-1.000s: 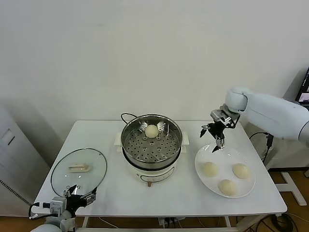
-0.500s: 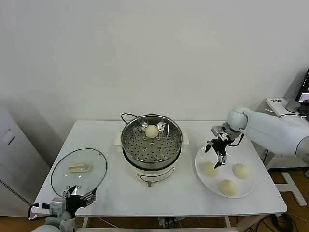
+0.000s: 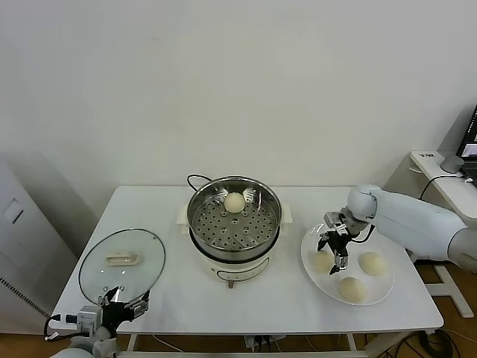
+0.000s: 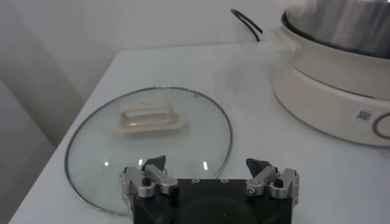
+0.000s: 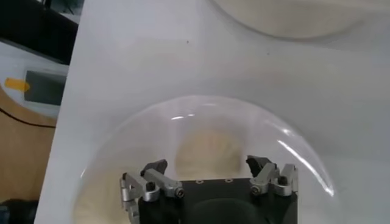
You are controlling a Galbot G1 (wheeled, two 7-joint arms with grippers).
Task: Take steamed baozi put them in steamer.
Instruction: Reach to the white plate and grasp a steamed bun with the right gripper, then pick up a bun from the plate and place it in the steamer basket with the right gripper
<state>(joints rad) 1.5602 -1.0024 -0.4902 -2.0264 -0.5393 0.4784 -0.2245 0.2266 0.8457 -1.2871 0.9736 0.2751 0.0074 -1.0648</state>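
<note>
One steamed baozi [image 3: 234, 201] lies on the perforated tray at the back of the steamer [image 3: 195, 216]. Three more sit on the white plate [image 3: 380, 287]: left [image 3: 320, 261], right [image 3: 372, 263] and front [image 3: 352, 289]. My right gripper [image 3: 333, 250] is down at the left one. In the right wrist view this gripper [image 5: 207, 164] is open, a fingertip on each side of that baozi [image 5: 204, 149] with a small gap to each. My left gripper [image 3: 123, 300] waits open at the table's front left corner, just before the glass lid [image 4: 146, 140].
The glass lid [image 3: 121, 261] with its cream handle lies flat on the left of the white table. The steamer's white base [image 4: 329, 91] stands to the right of the left gripper. The plate [image 5: 256, 134] is close to the table's right edge.
My right gripper has come down from above the plate's far rim and toward me, onto the left baozi. The left arm has not moved.
</note>
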